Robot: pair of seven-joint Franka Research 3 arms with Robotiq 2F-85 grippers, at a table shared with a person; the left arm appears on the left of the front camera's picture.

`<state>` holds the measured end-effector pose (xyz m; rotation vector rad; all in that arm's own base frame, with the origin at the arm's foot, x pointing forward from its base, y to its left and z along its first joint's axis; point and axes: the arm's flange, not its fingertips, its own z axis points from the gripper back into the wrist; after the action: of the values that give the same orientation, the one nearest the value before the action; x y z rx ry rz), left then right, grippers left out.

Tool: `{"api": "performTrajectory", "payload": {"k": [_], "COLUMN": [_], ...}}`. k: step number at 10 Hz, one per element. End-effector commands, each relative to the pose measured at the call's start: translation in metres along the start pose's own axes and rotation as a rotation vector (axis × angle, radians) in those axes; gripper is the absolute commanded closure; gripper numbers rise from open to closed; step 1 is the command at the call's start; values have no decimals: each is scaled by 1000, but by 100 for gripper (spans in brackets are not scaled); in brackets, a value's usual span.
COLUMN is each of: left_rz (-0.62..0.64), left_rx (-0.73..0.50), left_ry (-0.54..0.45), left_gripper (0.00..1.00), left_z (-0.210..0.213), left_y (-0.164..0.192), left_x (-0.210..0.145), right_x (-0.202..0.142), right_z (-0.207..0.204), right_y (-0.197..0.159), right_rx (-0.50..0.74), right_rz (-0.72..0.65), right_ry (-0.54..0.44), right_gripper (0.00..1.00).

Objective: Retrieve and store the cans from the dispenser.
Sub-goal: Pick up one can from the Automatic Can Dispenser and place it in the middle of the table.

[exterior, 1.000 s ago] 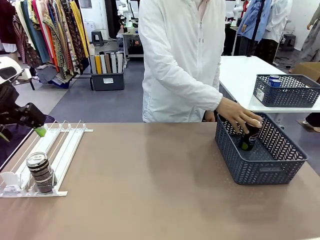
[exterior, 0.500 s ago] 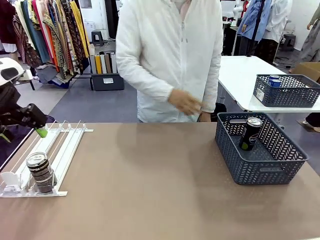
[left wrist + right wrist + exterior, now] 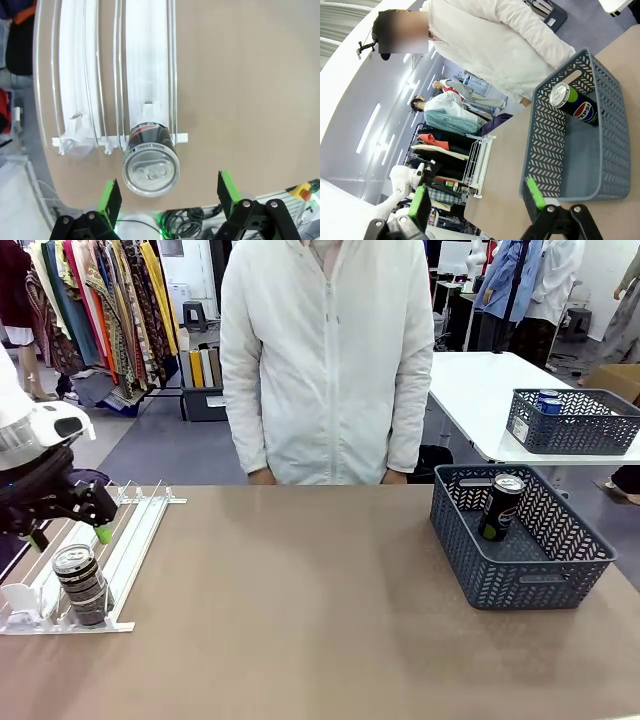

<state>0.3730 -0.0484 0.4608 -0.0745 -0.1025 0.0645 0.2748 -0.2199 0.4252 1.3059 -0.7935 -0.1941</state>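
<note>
Hovering at the left edge of the front view, the left black two-finger gripper with green pads (image 3: 70,530) has its jaws spread wide and empty above the flat white and clear plastic dispenser with thin wire rails (image 3: 130,540). In the left wrist view the gripper (image 3: 168,192) sits low in the frame, and the dark slim can with a silver top (image 3: 151,167) stands against the front stop of one lane (image 3: 150,60), just above the pads. That can (image 3: 80,585) is at lower left in the front view. At right, a dark Pepsi can (image 3: 499,507) stands tilted inside the dark grey mesh basket (image 3: 520,570) on the brown table (image 3: 300,610). The right gripper (image 3: 476,197) is also spread and empty, the basket (image 3: 545,145) and its can (image 3: 575,106) at the right of that frame.
</note>
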Motion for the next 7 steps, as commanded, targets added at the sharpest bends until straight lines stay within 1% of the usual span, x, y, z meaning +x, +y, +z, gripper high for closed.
{"api": "performTrajectory", "payload": {"k": [1,3,5,7], "left_rz": [6,38,71,63], "left_rx": [7,-3,28,38], "left_ry": [20,53,92,124], "left_gripper": [0,0,0,0], "left_z": [-6,-22,-36,-48], "left_y": [6,16,21,21], "left_x": [12,19,23,25], "right_x": [3,3,3,3], "right_z": [0,0,0,0], "right_y": [3,3,3,3], "right_rx": [14,14,14,14], "right_rz": [-2,-2,-2,-2], "right_ry": [-10,-10,-10,-10], "right_gripper": [0,0,0,0]}}
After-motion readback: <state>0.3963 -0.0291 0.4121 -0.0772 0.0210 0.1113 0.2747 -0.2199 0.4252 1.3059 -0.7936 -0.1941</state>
